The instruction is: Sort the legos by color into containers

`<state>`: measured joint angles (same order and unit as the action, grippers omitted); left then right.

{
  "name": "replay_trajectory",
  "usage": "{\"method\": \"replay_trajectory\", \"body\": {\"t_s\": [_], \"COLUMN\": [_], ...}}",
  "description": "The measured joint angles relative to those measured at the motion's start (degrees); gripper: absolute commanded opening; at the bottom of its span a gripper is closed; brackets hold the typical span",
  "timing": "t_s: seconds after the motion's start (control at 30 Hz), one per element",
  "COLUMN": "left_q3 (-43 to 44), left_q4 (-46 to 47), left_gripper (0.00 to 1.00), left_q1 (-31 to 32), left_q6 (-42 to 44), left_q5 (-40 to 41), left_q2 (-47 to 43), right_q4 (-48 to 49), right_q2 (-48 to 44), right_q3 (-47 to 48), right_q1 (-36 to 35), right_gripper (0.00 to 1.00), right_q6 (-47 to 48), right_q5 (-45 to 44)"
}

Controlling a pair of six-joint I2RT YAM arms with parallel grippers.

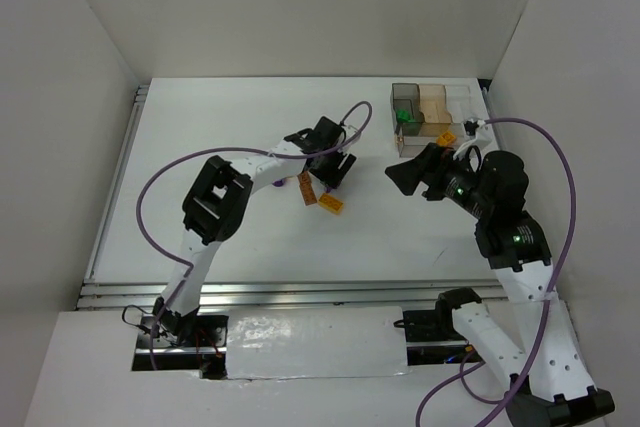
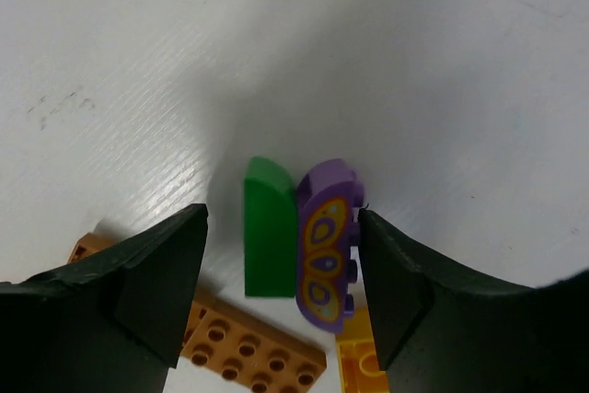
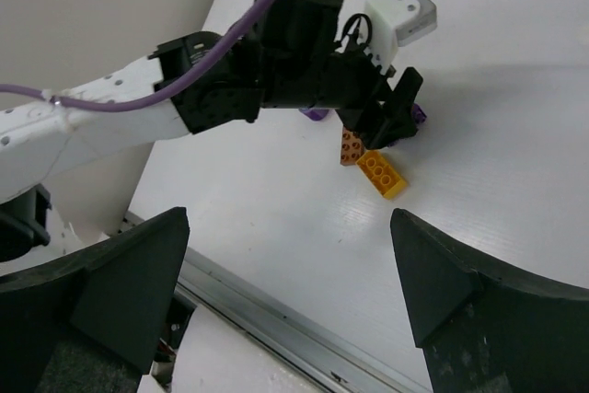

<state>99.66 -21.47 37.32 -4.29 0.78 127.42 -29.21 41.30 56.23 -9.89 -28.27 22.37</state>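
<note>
Presently, left gripper (image 2: 282,227) spread astride purple printed curved plastic brick (image 2: 324,246) and green sloped plastic brick (image 2: 269,227) touching it; closing risks seizing both colours. Right gripper (image 3: 290,227) spread, empty.

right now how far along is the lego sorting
Done: a green lego and an orange lego sit in the tray compartments. In hand: the left gripper straddles a green brick and a purple brick on the table, not yet clamped. Left: those two, plus the brown brick and yellow-orange brick beside them, and another purple piece. The right gripper is open, empty.
</note>
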Motion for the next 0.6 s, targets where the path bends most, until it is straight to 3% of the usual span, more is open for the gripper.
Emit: {"method": "replay_trajectory", "body": {"t_s": [0.03,0.1,0.13,0.17,0.3,0.5,0.6], "left_q3": [0.70,1.51,1.84,1.92,1.27,-7.34,-18.80], "left_q4": [-0.02,0.15,0.48,0.68,2.05,8.50,12.96], "left_gripper": [0.73,0.56,0.44,0.21,0.01,0.00,0.00], "left_q1": [-0.07,-0.24,-0.33,-0.44,-0.63,-0.92,-0.90], "left_q6": [0.44,1.07,1.14,0.98,1.03,1.16,1.44], "left_q5": [-0.20,-0.68,-0.76,-1.11,-2.27,-6.82,-11.65], "left_q2": [1.01,2.25,2.34,2.36,2.34,-3.89,-15.56], "right_q4": [0.00,0.02,0.02,0.02,0.68,3.93,4.37], "right_q2": [-0.26,-0.74,-1.03,-1.18,-1.42,-2.08,-2.03], "right_q3": [-0.11,-0.24,-0.33,-0.42,-1.03,-5.09,-6.43], "right_q1": [0.00,0.00,0.00,0.00,0.00,0.00,0.00], "right_gripper": [0.98,0.98,0.98,0.98,0.98,1.00,0.99], "right_q6": [0.00,0.02,0.02,0.02,-0.04,-2.75,-4.55], "right_q5": [0.33,0.83,0.92,0.96,0.96,-1.01,-1.99]}}
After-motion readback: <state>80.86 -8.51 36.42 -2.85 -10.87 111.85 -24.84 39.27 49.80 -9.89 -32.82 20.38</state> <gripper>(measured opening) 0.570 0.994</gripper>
